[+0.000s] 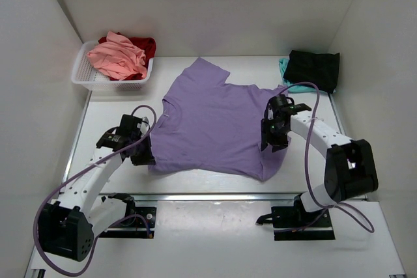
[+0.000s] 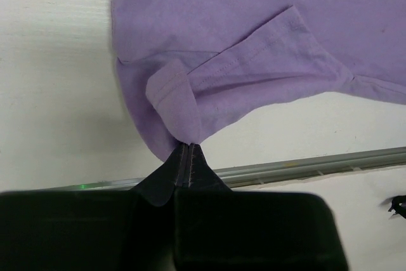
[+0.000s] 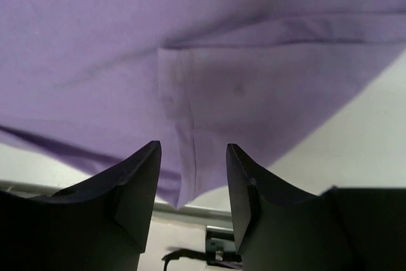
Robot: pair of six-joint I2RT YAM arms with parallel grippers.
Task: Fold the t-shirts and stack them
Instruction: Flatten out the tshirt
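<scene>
White walls close in a pale worktop (image 1: 195,183) on three sides, with a metal rail (image 1: 215,194) running along its near edge

At the far left corner sits a white mesh basket (image 1: 83,77). A crumpled salmon-pink t-shirt (image 1: 117,56) lies heaped in it, and a red t-shirt (image 1: 147,46) is bunched behind that against the basket's back wall

Nearer, the left arm (image 1: 98,174) reaches in from its base to the near left corner of the lavender-purple t-shirt (image 1: 215,125). The left wrist view shows the left jaws pressed fully together on a small curl of the purple cloth, which is drawn up to a point where they pinch it; beside the pinch a hemmed edge is folded over on itself

The lavender-purple t-shirt is spread out across the middle of the worktop, mostly flat, one sleeve pointing toward the back wall and its neck opening toward the left

At its right edge the right arm (image 1: 326,141) bends in from the right, its wrist above the cloth. The right jaws stand partly apart and grip nothing; in the right wrist view a stitched hem of the purple shirt runs down into the gap between them

At the far right corner lies a folded black t-shirt (image 1: 314,69), resting on a teal t-shirt (image 1: 285,69) whose edge shows along its left and near sides
</scene>
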